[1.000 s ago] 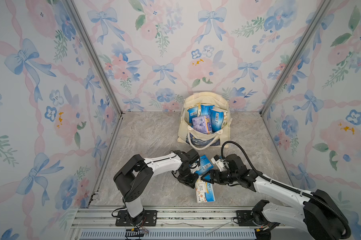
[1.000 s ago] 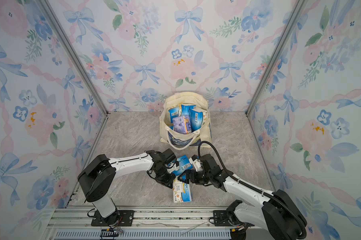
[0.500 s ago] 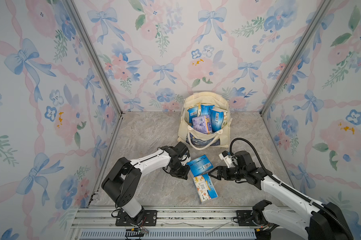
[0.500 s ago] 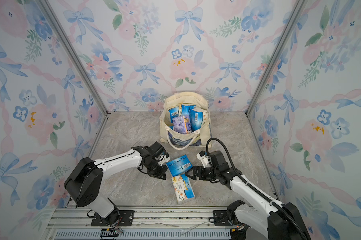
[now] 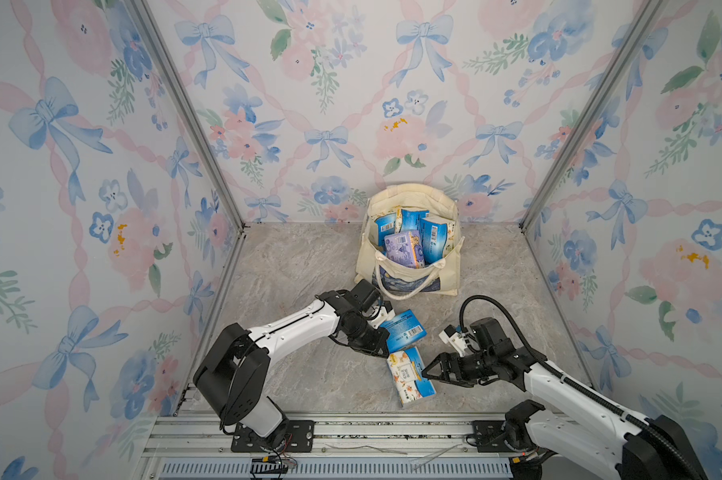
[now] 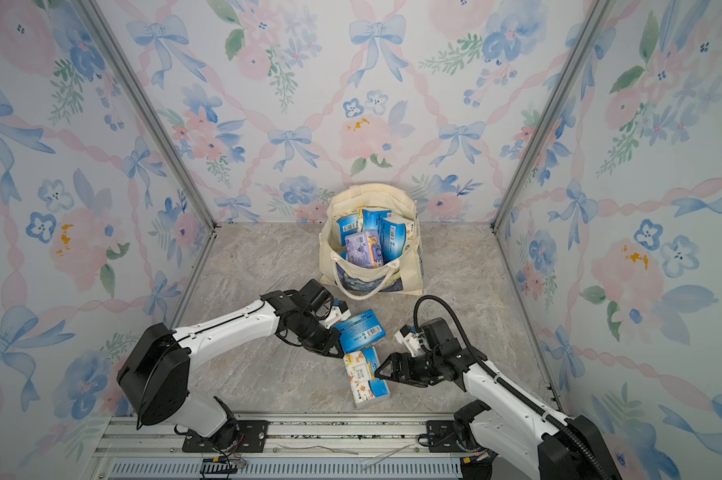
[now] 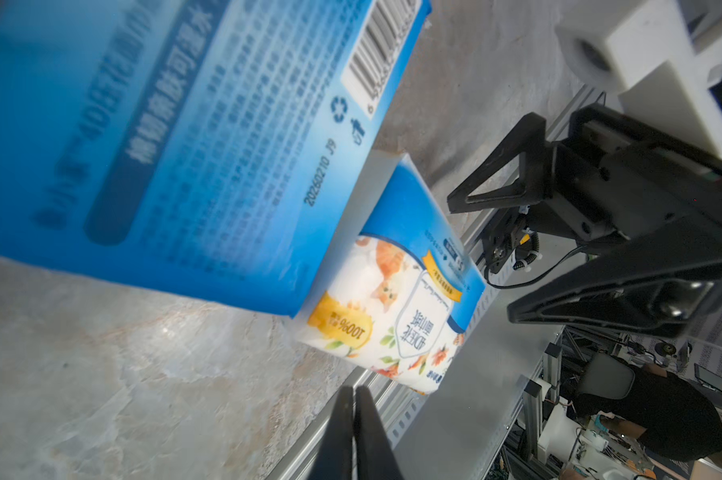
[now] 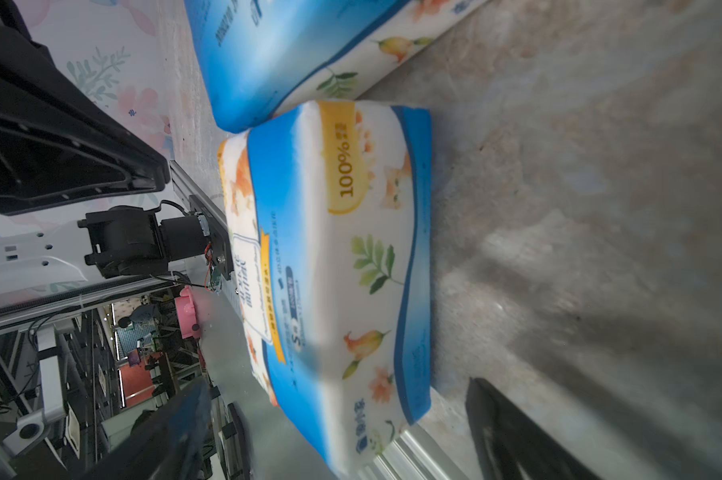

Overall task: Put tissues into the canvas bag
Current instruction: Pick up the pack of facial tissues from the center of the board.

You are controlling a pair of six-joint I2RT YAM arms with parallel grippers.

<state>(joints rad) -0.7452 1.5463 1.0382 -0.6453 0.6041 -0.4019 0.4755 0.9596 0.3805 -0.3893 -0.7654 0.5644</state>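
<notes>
Two tissue packs loose on your desk (image 5: 309, 270) near 6 o'clock: one blue pack (image 5: 405, 330), one floral pack (image 5: 410, 377). Four more show in the canvas bag (image 5: 448, 266) at 12. Left gripper (image 7: 354, 395) is closed and empty; right gripper (image 5: 426, 371) is wide open and empty at the floral pack's 3.

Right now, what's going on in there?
The canvas bag at the back already holds several tissue packs. Two more lie on the floor, touching each other: a blue pack and a white flowered pack. The right gripper is open, its jaws at the end of the flowered pack, not closed on it. The left gripper is shut and empty, beside the blue pack.
</notes>
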